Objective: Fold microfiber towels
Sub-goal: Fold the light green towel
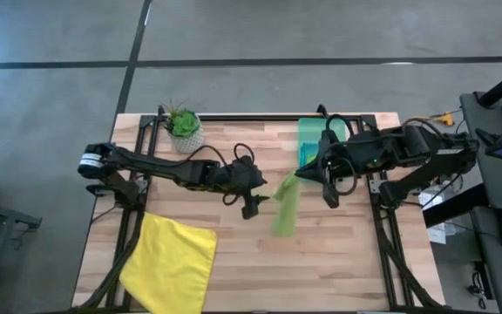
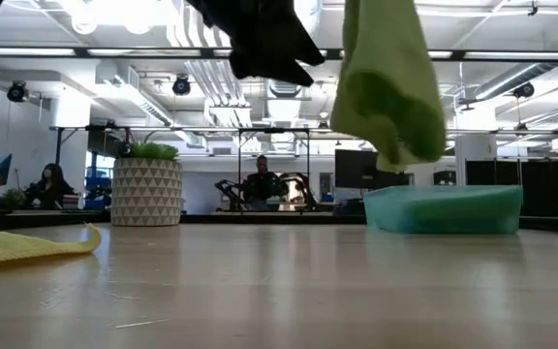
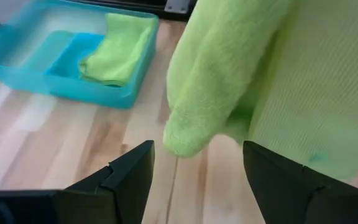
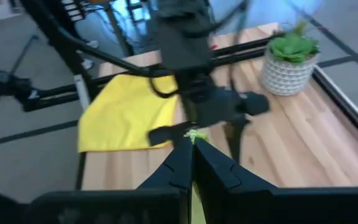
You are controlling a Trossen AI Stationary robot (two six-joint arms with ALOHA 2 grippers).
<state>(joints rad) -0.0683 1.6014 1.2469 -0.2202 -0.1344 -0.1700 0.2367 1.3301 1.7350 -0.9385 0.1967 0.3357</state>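
Observation:
My right gripper [image 1: 298, 176] is shut on a lime green towel [image 1: 284, 209] that hangs over the table's middle and shows clear of the table in the low view [image 2: 391, 87]. My left gripper [image 1: 253, 207] is open just left of the towel, and the cloth [image 3: 260, 93] hangs right in front of its fingers. A second lime green towel [image 3: 114, 53] lies folded in the bin [image 3: 17, 59]. A yellow towel [image 1: 171, 262] lies flat at the near left. A blue-teal towel lies in the bin too. My right gripper pinches the lime towel's top edge [image 4: 195, 135] between its two fingers. The fingers come from the table's right side, slanting down. The towel hangs slack and bunched below the fingers, lifted clear of the table.
The translucent green bin [image 1: 314, 139] stands at the far middle right. A potted plant [image 1: 184, 129] stands at the far left. Bare wood lies between the yellow towel and the hanging towel. People sit in the room beyond the table [image 2: 260, 179].

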